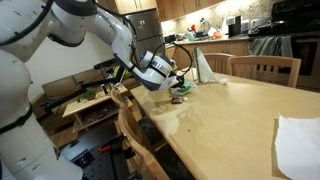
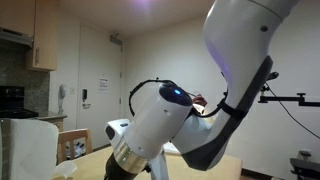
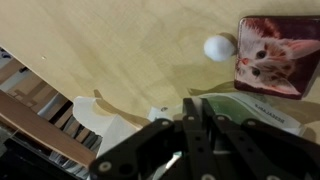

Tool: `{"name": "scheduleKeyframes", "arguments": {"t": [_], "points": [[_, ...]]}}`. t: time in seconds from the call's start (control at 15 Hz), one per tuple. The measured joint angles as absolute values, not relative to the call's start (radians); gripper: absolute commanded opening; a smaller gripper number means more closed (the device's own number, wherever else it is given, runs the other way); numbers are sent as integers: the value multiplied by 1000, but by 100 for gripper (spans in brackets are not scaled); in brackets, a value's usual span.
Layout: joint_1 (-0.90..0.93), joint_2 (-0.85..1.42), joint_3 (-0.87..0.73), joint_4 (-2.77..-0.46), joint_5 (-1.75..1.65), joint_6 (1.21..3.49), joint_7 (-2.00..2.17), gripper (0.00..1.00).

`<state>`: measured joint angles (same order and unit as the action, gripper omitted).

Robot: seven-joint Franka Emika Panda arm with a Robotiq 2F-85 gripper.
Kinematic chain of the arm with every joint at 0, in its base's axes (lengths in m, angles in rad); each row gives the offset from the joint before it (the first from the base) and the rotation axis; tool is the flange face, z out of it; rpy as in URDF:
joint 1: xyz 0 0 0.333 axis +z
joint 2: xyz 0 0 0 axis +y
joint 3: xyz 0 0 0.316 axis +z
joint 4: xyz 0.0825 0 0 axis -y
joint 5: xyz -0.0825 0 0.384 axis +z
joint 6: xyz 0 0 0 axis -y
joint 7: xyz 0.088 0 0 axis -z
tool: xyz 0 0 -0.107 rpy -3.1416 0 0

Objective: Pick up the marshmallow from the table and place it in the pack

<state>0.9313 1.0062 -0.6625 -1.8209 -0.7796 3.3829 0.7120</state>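
Fingers (image 3: 192, 125) first, at the bottom of the wrist view: slightly apart, with a small gap between them. We note the marshmallow (image 3: 219, 47) on the desk (image 3: 120, 50). It is a white ball with no long axis, lying up-frame of the fingertips and slightly right, apart from them, just beside the left edge of a cat-picture tile (image 3: 278, 55). The pack (image 3: 262, 108), pale green, lies flat under and beside the fingers. We see print on the pack, none on the tile.

In an exterior view the arm (image 1: 110, 35) reaches over the desk near a tall white pointed paper (image 1: 203, 66); the marshmallow is just a small white blob.

In an exterior view the arm (image 2: 170, 115) blocks much of the view, and a wall notice (image 2: 103, 85) is illegible.

Judgement: the fingers must open, then travel forward to the ball.
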Motion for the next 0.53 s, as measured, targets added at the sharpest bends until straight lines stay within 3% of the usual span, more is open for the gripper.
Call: {"name": "scheduleKeyframes", "arguments": {"t": [0.53], "points": [[932,1009,-659,-1818,-780,3383,711,10]]}}
